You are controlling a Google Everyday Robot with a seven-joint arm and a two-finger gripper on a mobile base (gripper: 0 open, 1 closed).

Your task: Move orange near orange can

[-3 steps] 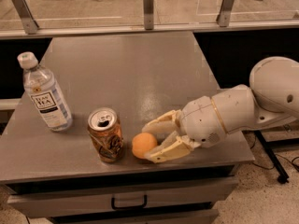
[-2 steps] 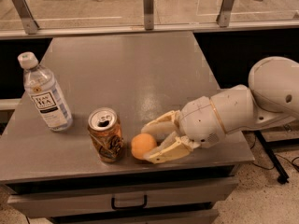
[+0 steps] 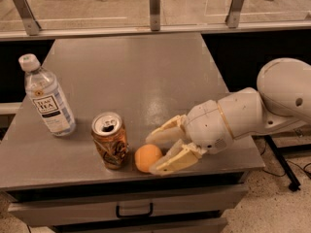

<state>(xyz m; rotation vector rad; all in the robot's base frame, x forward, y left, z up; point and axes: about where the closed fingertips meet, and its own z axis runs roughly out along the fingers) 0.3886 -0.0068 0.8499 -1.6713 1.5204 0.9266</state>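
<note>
The orange [image 3: 147,157] is a small round fruit on the grey table [image 3: 131,76], near the front edge and just right of the orange can. The orange can [image 3: 110,140] stands upright, orange-brown with a silver pull-tab top. My gripper [image 3: 154,153] reaches in from the right, low over the table. Its two pale fingers are spread, one behind the orange and one in front of it. The fingers bracket the fruit's right side without squeezing it.
A clear tea bottle [image 3: 46,97] with a white cap stands at the table's left edge. A drawer with a dark handle [image 3: 134,210] sits below the table front. A metal rail [image 3: 154,8] runs behind the table.
</note>
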